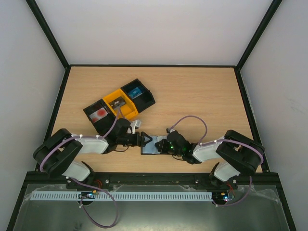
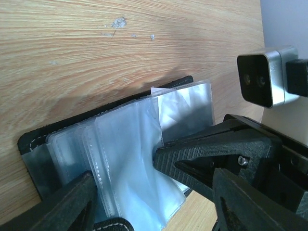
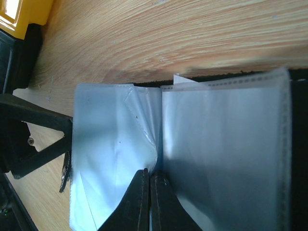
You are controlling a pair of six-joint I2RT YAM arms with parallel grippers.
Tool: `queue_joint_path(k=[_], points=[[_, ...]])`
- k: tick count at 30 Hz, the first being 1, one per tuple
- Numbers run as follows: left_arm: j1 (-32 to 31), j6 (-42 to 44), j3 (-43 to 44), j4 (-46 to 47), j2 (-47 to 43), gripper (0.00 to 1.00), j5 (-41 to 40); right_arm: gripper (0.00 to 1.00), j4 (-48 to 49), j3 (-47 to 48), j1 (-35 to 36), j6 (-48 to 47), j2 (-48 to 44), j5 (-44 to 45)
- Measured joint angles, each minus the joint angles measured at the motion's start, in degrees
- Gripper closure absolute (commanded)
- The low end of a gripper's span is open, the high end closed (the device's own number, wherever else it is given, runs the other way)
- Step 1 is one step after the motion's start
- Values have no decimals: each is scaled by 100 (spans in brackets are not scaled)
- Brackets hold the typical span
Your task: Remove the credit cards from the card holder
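The card holder point(image 1: 150, 147) lies open on the table between my two grippers, black cover down point(image 2: 33, 140) and clear plastic sleeves point(image 2: 125, 159) fanned out on top. My right gripper point(image 3: 150, 174) is shut, its tips pressed onto the crease between two sleeves point(image 3: 221, 144); in the left wrist view its fingers point(image 2: 207, 149) reach in from the right. My left gripper point(image 2: 153, 177) is open and low over the holder's left end, one finger point(image 2: 72, 202) on each side of the sleeves. Credit cards lie in the bins: red point(image 1: 100, 113), dark point(image 1: 118, 103), blue point(image 1: 136, 91).
A row of three bins, black point(image 1: 92, 120), yellow point(image 1: 126, 109) and black point(image 1: 147, 99), stands slanted just behind the left arm. The right wrist camera point(image 2: 263, 78) hangs close above the holder. Black frame rails edge the table.
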Motion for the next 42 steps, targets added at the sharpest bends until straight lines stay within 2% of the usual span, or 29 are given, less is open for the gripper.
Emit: queue_joint_path(k=[10, 15, 18, 24, 26, 33, 42], points=[[-7, -289, 2, 330, 31, 65, 356, 98, 31, -17, 0, 0, 2, -4], [-107, -374, 2, 413, -166, 73, 413, 96, 37, -17, 0, 0, 2, -7], [-133, -382, 2, 448, -164, 70, 431, 96, 44, -17, 0, 0, 2, -11], [-133, -328, 11, 317, -120, 48, 365, 96, 52, -26, 0, 0, 2, -11], [-133, -243, 26, 177, -125, 44, 264, 96, 70, -37, 0, 0, 2, -11], [-133, 44, 107, -422, -195, 41, -208, 96, 85, -44, 0, 0, 2, -11], [-133, 157, 136, -501, -90, 40, -313, 96, 101, -44, 0, 0, 13, -13]])
